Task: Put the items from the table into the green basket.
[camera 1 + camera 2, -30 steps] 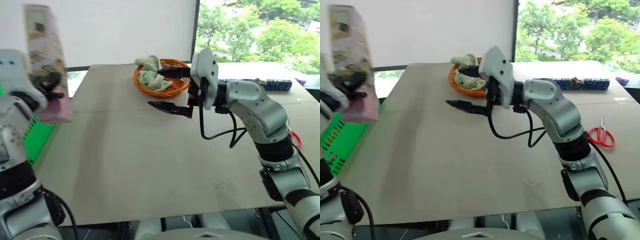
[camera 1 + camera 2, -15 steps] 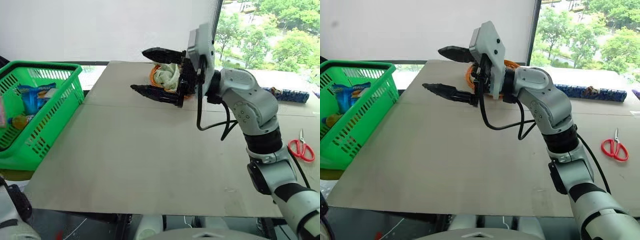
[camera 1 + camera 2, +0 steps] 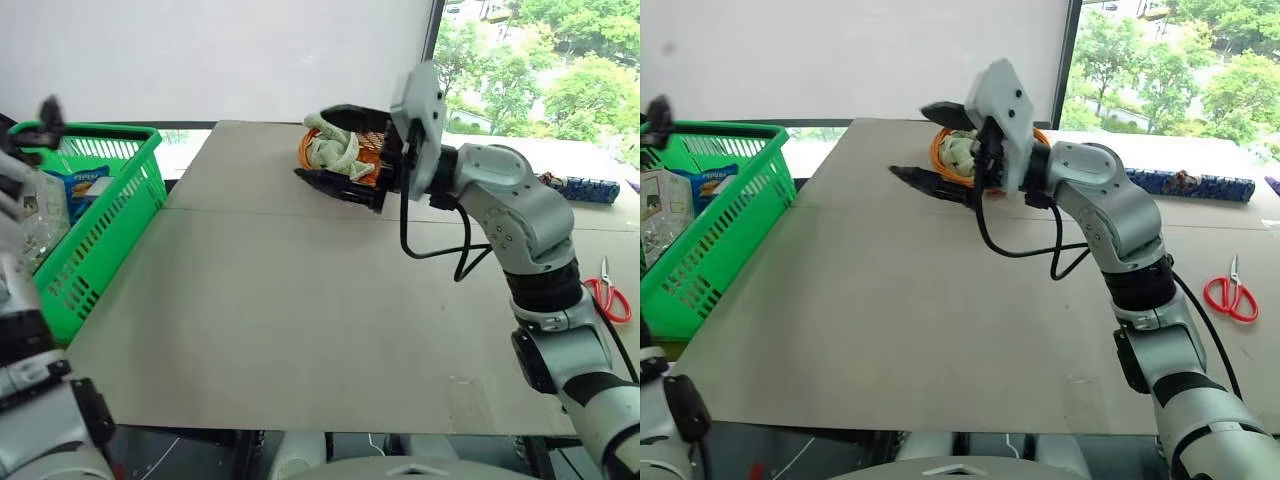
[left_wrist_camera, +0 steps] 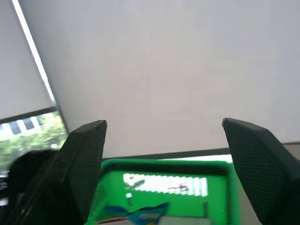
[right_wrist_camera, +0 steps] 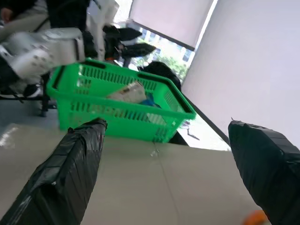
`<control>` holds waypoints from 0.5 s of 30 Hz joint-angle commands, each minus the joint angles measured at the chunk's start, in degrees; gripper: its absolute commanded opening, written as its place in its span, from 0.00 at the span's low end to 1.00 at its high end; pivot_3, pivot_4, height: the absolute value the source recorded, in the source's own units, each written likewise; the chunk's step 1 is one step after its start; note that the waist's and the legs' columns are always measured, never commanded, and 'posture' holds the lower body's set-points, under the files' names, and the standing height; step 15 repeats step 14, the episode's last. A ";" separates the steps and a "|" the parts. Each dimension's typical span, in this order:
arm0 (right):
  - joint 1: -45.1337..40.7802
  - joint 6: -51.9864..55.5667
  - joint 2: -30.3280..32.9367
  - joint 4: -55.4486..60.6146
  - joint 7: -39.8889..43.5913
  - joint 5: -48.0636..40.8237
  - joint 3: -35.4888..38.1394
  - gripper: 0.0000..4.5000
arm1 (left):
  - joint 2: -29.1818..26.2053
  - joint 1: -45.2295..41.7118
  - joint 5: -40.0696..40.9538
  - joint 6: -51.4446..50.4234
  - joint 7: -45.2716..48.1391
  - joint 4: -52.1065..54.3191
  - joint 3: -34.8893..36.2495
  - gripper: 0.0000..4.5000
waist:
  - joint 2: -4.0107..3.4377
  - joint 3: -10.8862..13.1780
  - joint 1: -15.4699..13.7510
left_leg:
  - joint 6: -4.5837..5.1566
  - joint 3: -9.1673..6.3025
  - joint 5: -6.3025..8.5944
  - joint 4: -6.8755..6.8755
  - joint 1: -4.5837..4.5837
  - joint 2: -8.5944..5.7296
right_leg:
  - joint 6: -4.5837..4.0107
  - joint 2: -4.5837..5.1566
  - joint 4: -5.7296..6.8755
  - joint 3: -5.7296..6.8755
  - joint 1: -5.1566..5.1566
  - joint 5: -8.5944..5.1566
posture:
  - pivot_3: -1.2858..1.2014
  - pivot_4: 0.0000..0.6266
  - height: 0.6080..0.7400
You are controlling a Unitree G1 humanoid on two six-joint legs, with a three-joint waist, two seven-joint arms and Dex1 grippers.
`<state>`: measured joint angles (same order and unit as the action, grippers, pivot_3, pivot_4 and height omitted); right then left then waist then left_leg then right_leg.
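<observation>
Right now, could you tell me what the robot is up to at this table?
It is clearing loose goods off the large grey-beige table into the bright green slotted plastic basket on its left. The left tool hangs open above that basket, holding nothing; a pale pack and a blue packet lie inside. The right tool is open and empty over the table near the round orange wicker basket. Red-handled scissors lie on the table.

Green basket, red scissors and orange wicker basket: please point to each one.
green basket point(image 3: 105, 235), left eye view, slotted side wall
red scissors point(image 3: 1223, 297), right eye view, red handles
orange wicker basket point(image 3: 937, 158), right eye view, rim
</observation>
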<state>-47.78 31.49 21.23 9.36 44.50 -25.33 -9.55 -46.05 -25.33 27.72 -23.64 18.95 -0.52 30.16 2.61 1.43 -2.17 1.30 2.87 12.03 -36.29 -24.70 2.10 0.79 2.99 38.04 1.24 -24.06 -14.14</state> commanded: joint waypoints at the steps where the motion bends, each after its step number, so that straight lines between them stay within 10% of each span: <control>1: 6.99 0.99 9.33 0.77 -0.76 3.33 6.29 1.00 | 7.61 7.80 12.59 -14.03 -0.93 22.44 -9.13 0.92 | -0.17 -0.04 -0.23 | 0.06 -0.01 0.04 -0.03 0.04 -0.03 | 0.00 0.06 -0.10 0.05 0.13 0.00 | 0.55 0.00 1.00; 15: 34.35 2.46 25.43 8.93 1.55 3.52 17.81 1.00 | 8.99 29.21 17.54 -19.56 5.30 33.53 -9.51 0.92 | -1.54 0.28 3.41 | 0.37 -0.10 -0.13 -0.12 1.09 0.26 | -0.47 -1.26 0.17 -0.34 0.77 -0.34 | 0.50 0.00 1.00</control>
